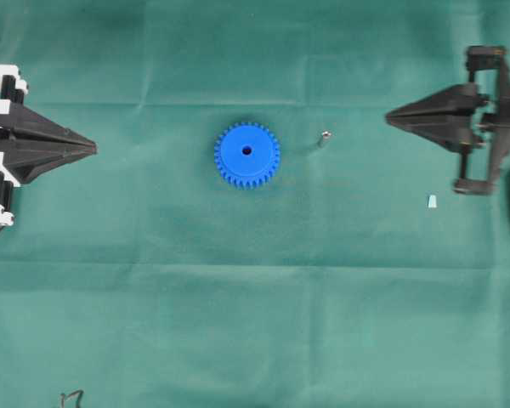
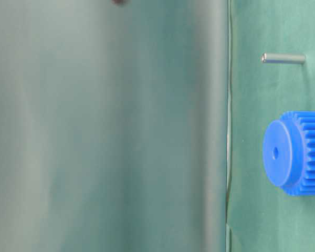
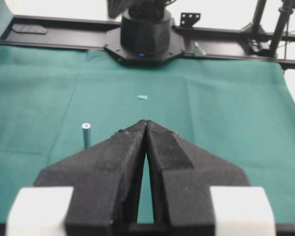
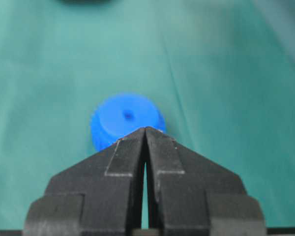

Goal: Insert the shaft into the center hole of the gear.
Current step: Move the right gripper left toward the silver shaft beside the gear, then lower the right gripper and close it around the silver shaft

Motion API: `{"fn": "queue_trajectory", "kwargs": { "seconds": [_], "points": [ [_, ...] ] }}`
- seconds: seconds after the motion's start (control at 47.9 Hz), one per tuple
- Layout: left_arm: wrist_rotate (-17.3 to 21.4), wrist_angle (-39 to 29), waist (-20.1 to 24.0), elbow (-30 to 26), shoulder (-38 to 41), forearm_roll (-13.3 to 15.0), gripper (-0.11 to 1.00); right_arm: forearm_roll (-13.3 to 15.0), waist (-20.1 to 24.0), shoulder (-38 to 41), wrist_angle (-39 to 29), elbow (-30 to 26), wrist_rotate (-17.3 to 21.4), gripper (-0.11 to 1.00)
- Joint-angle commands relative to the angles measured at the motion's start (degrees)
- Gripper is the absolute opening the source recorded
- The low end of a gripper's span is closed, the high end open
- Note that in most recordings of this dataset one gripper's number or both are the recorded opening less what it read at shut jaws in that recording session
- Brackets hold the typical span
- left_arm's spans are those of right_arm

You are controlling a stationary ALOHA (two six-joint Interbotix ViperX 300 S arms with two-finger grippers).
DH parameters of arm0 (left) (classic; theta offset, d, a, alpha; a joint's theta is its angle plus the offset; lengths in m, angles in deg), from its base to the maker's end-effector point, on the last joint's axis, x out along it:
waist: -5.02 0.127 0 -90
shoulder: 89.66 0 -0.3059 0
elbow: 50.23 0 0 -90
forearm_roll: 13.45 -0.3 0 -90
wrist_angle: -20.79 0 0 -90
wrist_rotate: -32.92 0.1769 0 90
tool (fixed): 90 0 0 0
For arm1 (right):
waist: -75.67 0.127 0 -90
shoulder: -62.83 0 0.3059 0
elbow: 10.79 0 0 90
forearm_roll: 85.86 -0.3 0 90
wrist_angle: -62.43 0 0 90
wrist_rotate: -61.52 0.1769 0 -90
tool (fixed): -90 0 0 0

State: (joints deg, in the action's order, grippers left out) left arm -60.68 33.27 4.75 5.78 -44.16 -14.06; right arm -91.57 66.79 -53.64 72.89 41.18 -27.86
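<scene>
1. Both jaws are closed tip to tip and hold nothing: left gripper (image 1: 93, 150), right gripper (image 1: 388, 117), each well apart from the gear (image 1: 246, 154).
2. Gear lies flat, hole (image 1: 246, 150) up.
3. Shaft (image 1: 324, 136) stands upright near the gear, on the right gripper's side.
4. Shaft looks light, stiff, slick and easily toppled; pinch it mid-length, squarely.
</scene>
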Motion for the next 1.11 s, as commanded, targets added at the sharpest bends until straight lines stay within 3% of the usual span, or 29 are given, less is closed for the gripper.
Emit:
{"fn": "queue_trajectory", "kwargs": {
  "seconds": [0.0,0.063,0.292,0.459,0.626,1.085],
  "points": [
    [-0.09,0.35,-0.09,-1.58,0.18,-0.18,0.00,-0.88,-1.32,4.13,0.70,-2.29,0.09,0.09],
    [-0.09,0.35,-0.09,-1.49,0.18,-0.18,0.00,-1.05,-1.67,7.82,0.70,-3.34,0.09,0.22],
    [-0.09,-0.18,-0.09,-1.49,0.44,-0.18,0.00,-1.41,-1.85,19.69,1.93,-6.50,0.09,0.88],
    [-0.18,-0.18,-0.18,-1.49,0.44,-0.18,0.00,-2.99,-2.02,27.60,6.24,-7.21,0.09,0.80],
    [-0.18,-0.26,-0.09,-1.49,0.53,-0.18,0.00,-4.48,-2.90,31.90,8.70,-7.38,0.09,0.79],
    [-0.18,-0.62,-0.18,-1.49,0.53,-0.18,0.00,-4.83,-3.52,35.77,9.49,-8.26,0.09,0.78]
  ]
}}
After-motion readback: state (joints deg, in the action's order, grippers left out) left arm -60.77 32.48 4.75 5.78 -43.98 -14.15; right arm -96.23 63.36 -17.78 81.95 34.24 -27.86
